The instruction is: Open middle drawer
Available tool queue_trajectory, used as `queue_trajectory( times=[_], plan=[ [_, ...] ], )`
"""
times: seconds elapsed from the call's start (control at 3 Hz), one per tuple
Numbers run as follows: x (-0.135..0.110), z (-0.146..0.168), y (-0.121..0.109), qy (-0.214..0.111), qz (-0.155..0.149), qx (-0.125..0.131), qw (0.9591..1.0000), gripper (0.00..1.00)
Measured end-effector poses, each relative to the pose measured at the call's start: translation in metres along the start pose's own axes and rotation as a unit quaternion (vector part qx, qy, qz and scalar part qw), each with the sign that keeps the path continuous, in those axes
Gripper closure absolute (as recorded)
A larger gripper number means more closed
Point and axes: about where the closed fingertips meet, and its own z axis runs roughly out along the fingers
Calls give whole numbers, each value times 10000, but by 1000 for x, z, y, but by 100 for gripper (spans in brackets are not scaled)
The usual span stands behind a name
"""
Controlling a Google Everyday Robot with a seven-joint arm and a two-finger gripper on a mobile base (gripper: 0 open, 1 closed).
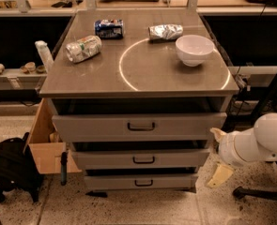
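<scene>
Middle drawer (175, 159) looks shut, its handle (143, 160) at centre front. The gripper (219, 154) sits well right of that handle, roughly level, spread wide and empty. Risks: you clip the drawer's right corner coming in sideways, or hook the bottom handle (143, 183) just below.

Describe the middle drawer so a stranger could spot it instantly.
Find the grey cabinet topped by a white bowl. Of its three drawers, the middle drawer is the medium-height front between the taller top drawer and slimmer bottom drawer, level with the robot's hand at right.
</scene>
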Motion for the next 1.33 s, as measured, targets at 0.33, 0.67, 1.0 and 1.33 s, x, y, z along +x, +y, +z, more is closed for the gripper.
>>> queue_trajectory(
  times=[0.33, 0.67, 1.0, 1.33],
  plan=[
    [-4, 12, 0, -57, -24, -190, 9998, 0],
    [-6, 22, 3, -84, -32, -492, 9987, 0],
    [-8, 21, 3, -43, -54, -460, 9989, 0],
    [-8, 21, 3, -43, -53, -461, 9989, 0]
  ],
)
